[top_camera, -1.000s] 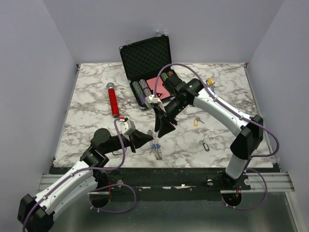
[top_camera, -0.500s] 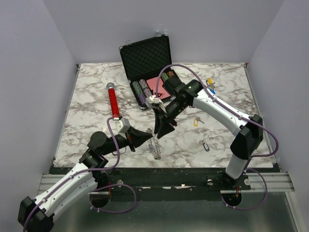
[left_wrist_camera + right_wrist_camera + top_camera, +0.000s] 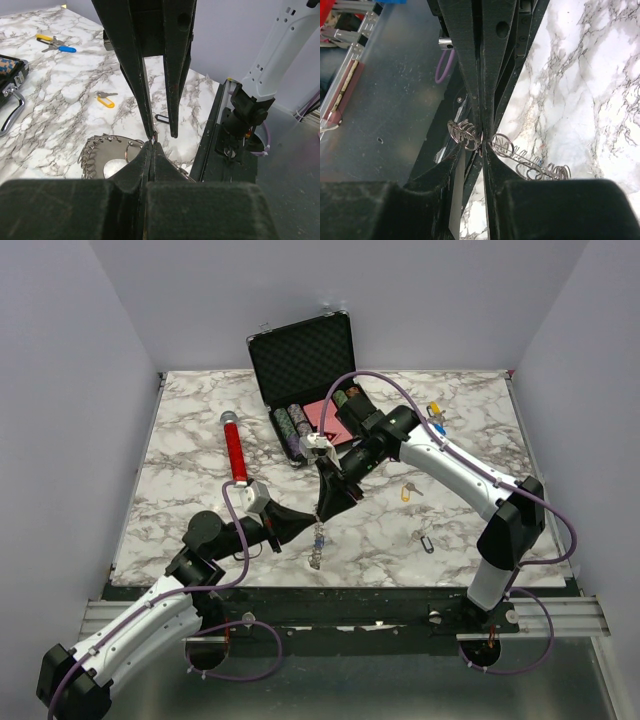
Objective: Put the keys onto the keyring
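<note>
Table (image 3: pixel 190 510): bearing everything but the keyring. Left gripper (image 3: pixel 303 528): fingers together, clamping keyring (image 3: pixel 316 545) rim, holding it hanging near front edge. Right gripper (image 3: pixel 320 517): fingers narrowly apart, straddling same rim. Keys (image 3: pixel 406 492): lying well off to right. Step: readying ring; next likely needing firm second pinch, spreading coil.

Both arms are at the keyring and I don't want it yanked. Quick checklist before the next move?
1. Left claw shut on the keyring: ok.
2. Right claw clamped on the keyring: cannot tell; its jaws stand narrowly apart astride the ring wire.
3. Keyring lifted off the table: ok; it hangs between the claws.
4. Tagged key in a claw, ready to thread: not ok; none held.
5. Loose keys in sight on the table: ok; yellow-tag key, black-tag key, yellow-and-blue tagged pair.
</note>
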`<state>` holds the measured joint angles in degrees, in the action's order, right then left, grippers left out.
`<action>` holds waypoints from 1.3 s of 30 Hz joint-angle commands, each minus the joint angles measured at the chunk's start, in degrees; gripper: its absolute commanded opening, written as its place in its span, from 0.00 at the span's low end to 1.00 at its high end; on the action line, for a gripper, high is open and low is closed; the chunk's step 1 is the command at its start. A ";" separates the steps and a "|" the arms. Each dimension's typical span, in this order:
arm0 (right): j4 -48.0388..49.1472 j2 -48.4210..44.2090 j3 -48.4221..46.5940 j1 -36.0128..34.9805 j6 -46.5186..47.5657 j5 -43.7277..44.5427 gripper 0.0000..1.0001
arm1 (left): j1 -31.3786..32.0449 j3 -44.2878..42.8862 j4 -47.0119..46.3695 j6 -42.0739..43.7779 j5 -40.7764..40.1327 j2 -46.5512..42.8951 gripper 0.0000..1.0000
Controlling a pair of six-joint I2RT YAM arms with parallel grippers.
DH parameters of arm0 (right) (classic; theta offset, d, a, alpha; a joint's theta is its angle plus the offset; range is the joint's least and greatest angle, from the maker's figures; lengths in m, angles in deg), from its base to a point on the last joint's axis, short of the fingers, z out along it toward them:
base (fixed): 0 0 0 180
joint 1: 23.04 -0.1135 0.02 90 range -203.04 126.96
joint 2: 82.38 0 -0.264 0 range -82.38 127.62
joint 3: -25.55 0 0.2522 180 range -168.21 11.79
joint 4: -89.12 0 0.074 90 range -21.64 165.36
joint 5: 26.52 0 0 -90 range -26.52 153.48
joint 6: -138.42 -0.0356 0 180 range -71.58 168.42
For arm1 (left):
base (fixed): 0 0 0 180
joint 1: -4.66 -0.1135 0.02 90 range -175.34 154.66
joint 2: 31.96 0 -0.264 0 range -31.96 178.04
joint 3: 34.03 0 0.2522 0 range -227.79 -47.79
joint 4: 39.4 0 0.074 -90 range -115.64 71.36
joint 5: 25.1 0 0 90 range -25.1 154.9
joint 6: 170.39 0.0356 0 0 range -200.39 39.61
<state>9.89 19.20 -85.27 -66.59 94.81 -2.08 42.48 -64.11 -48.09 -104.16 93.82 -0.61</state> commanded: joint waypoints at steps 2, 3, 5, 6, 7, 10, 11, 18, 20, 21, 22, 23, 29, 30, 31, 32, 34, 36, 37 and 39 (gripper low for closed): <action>2.54 0.72 0.90 -0.31 -3.41 0.52 0.27 | -0.21 -0.30 -2.77 -0.75 -1.94 -0.33 0.00; 2.72 0.81 1.08 -0.31 -3.59 0.69 0.27 | -0.21 -0.30 -2.51 -0.75 -1.95 -0.50 0.00; 3.07 0.64 1.17 -0.31 -3.85 1.05 0.25 | -0.29 -0.30 -2.42 -0.58 -2.12 -0.68 0.00; 3.07 0.72 1.17 -0.31 -4.11 1.14 0.25 | -0.21 -0.30 -2.33 -0.58 -2.38 -0.68 0.00; 3.16 0.72 1.25 -0.39 -4.12 1.31 0.24 | -0.21 -0.30 -2.24 -0.49 -2.47 -0.77 0.00; 3.33 0.81 1.25 -0.48 -4.73 1.57 0.19 | -0.21 -0.47 -1.89 -0.23 -2.73 -1.03 0.00; 3.33 0.90 1.25 -0.66 -4.82 1.66 0.15 | -0.21 -0.47 -1.71 -0.14 -2.74 -1.03 0.00; 3.07 1.16 0.73 -0.92 -5.43 1.14 0.01 | -0.29 -0.56 -1.18 0.74 -2.30 -1.21 0.00; 3.07 1.16 0.38 -0.92 -5.70 0.61 0.01 | -0.29 -0.38 -1.19 0.74 -1.77 -1.03 0.00; 3.07 1.25 0.29 -0.84 -5.70 0.26 0.01 | -0.21 -0.47 -1.10 0.74 -1.42 -0.94 0.00; 3.07 1.25 0.03 -0.92 -5.79 0.08 0.01 | -0.21 -0.38 -1.10 0.74 -1.16 -0.77 0.00; 2.98 1.25 0.02 -0.84 -5.79 -0.18 0.01 | -0.21 -0.30 -1.18 0.66 -0.72 -0.77 0.00; 3.16 1.34 -0.15 -0.83 -6.14 -0.36 0.01 | -0.21 -0.03 -1.10 0.39 -0.01 -0.59 0.18; 3.07 1.34 -0.15 -0.92 -6.22 -0.36 0.01 | -0.29 0.14 -1.01 0.48 -0.01 -0.59 0.19; 3.16 1.25 -0.15 -0.92 -6.14 -0.36 0.01 | -0.29 -0.03 -1.10 0.48 0.08 -0.51 0.20; 3.16 1.34 -0.15 -0.92 -6.31 -0.36 0.01 | -0.21 -0.03 -1.18 0.48 0.16 -0.42 0.20; 3.16 1.25 -0.15 -0.92 -6.31 -0.45 0.01 | -0.29 -0.03 -1.36 0.48 0.43 -0.24 0.21; 3.16 1.16 -0.15 -0.84 -6.31 -0.45 0.01 | -0.21 -0.12 -1.45 0.48 0.95 0.02 0.21; 3.25 1.08 -0.24 -0.92 -6.40 -0.45 0.01 | -0.29 -0.12 -1.45 0.48 1.22 0.02 0.21; 3.33 0.99 -0.24 -0.92 -6.49 -0.45 0.01 | -0.29 -0.03 -1.36 0.48 1.57 0.20 0.21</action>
<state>13.01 19.95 -84.68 -67.03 88.98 -0.68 42.48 -64.11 -47.74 -103.99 93.10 -0.67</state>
